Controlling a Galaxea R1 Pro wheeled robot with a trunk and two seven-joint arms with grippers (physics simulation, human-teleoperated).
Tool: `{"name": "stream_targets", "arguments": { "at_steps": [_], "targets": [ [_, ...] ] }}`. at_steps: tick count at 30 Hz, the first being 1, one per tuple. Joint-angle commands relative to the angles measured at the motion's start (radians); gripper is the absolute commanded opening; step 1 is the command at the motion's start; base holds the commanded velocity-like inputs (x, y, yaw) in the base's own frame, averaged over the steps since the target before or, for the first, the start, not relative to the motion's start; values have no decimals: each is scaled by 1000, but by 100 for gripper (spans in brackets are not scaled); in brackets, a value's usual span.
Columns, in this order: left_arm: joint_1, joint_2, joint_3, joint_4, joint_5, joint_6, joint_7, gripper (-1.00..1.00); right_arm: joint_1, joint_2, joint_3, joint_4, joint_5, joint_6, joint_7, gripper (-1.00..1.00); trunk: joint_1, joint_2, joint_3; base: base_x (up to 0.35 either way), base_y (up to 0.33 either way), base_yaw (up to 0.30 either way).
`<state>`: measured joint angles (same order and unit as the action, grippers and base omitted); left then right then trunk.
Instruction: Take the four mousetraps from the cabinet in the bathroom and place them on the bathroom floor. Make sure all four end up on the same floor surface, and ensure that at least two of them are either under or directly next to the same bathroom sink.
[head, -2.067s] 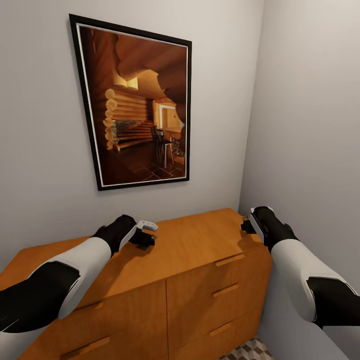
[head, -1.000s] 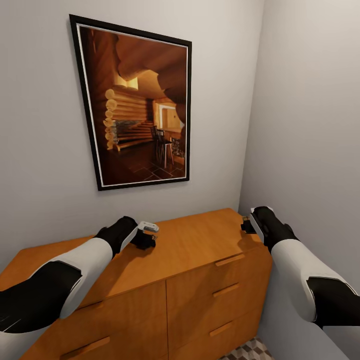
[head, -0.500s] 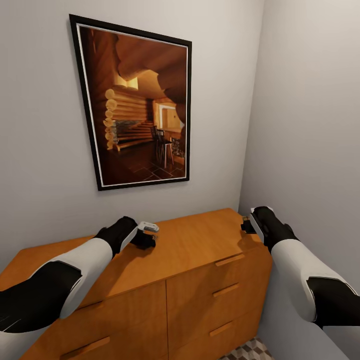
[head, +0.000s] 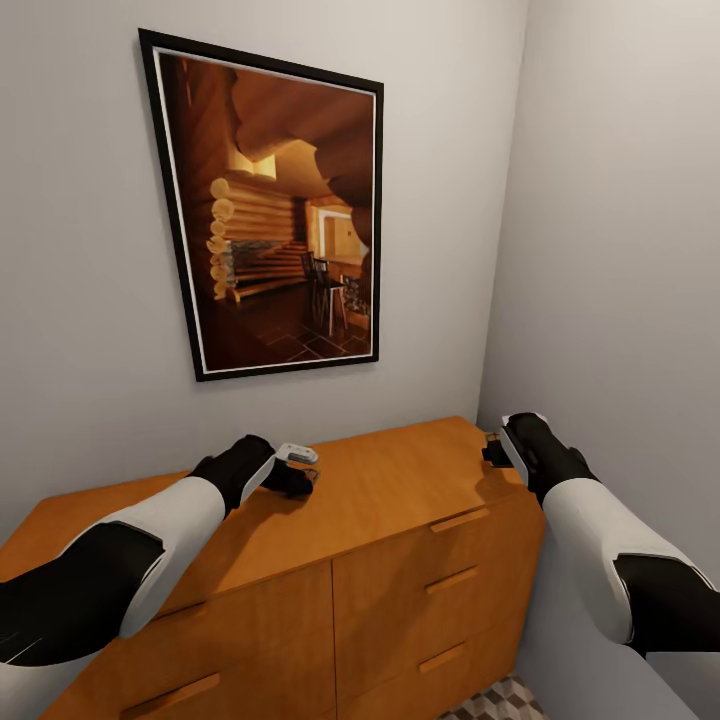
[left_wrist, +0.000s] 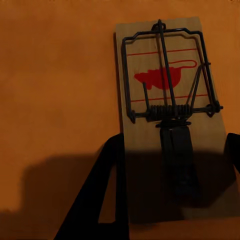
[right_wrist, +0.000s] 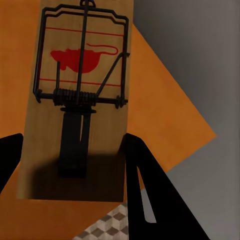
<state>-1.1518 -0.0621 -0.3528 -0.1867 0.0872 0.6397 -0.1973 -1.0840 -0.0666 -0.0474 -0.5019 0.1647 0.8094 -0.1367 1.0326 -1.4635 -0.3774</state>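
The cabinet is a low orange-brown chest with bar handles, set against the wall. My left gripper rests low on its top. In the left wrist view a mousetrap, a pale wooden slab with a black wire spring and a red mouse print, lies flat on the orange top. The left gripper is shut on its two long edges. My right gripper hovers at the cabinet's right end. In the right wrist view the right gripper is shut on a second mousetrap, held over the cabinet top near its right corner.
A framed picture of a log cabin hangs above the cabinet. A grey side wall stands close on the right. A strip of cube-patterned bathroom floor shows below the cabinet's right end, and the cabinet top lies under the held trap.
My left gripper has edged slightly right and down on the cabinet top, and a sliver of brown now shows at its fingers. The right arm has stayed still.
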Motion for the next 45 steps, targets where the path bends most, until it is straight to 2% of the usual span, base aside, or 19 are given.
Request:
{"name": "stream_targets", "arguments": {
  "at_steps": [1, 9, 16, 22, 27, 38, 45],
  "targets": [
    [0, 1, -12, 100, 7, 3, -2, -100, -1, 1, -5, -1, 7, 4, 4, -100, 0, 0, -2, 0, 0, 0],
    [0, 3, -8, 71, 8, 3, 1, -100, -1, 1, -5, -1, 7, 4, 5, -100, 0, 0, -2, 0, 0, 0],
    [0, 3, -6, -112, 12, 36, -3, -100, -1, -10, -5, -1, 5, 5, 5, -100, 0, 0, -2, 0, 0, 0],
    [0, 3, -6, -234, 12, 117, -2, -100, -1, -15, -4, -1, 4, 5, 5, -100, 0, 0, -2, 0, 0, 0],
    [0, 4, -6, -257, 12, 130, -2, -100, -1, -17, -4, -1, 3, 5, 5, -100, 0, 0, -2, 0, 0, 0],
    [0, 3, -6, -244, 14, 132, -1, -100, -1, -16, -3, -1, 3, 3, 5, -100, 0, 0, -2, 0, 0, 0],
    [0, 4, -6, -243, 16, 132, 0, -100, 0, -5, -1, -1, 2, -1, 5, -100, 0, 0, -2, 0, 0, 0]
  ]
}}
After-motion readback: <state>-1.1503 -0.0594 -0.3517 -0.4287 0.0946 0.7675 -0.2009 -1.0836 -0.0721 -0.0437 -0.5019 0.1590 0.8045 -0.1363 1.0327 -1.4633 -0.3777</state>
